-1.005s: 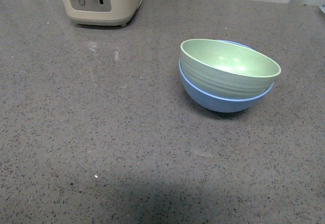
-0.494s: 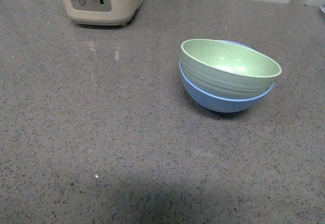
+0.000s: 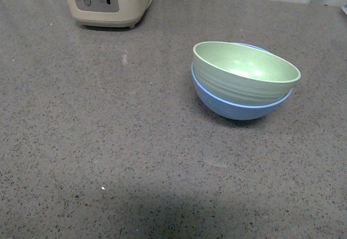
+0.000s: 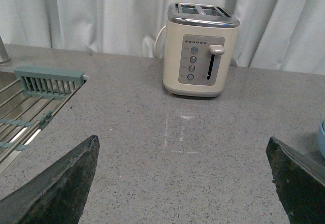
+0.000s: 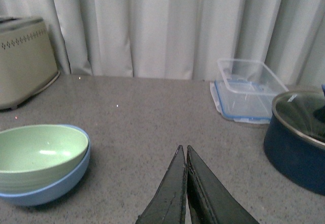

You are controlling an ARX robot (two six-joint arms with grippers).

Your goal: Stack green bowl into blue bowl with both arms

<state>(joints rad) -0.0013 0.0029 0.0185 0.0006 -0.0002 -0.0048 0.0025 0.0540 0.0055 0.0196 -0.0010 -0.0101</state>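
The pale green bowl (image 3: 245,72) sits tilted inside the light blue bowl (image 3: 233,106) on the grey counter, right of centre in the front view. Neither arm shows in the front view. In the right wrist view the green bowl (image 5: 38,155) rests in the blue bowl (image 5: 51,188), off to one side of my right gripper (image 5: 184,150), which is shut and empty, apart from the bowls. My left gripper (image 4: 183,145) is open and empty above bare counter; a sliver of the blue bowl (image 4: 321,137) shows at the frame edge.
A cream toaster (image 3: 107,0) stands at the back left of the counter, also in the left wrist view (image 4: 201,49). A sink rack (image 4: 30,102) lies beside the left gripper. A clear lidded container (image 5: 249,89) and a dark blue pot (image 5: 299,137) stand near the right gripper.
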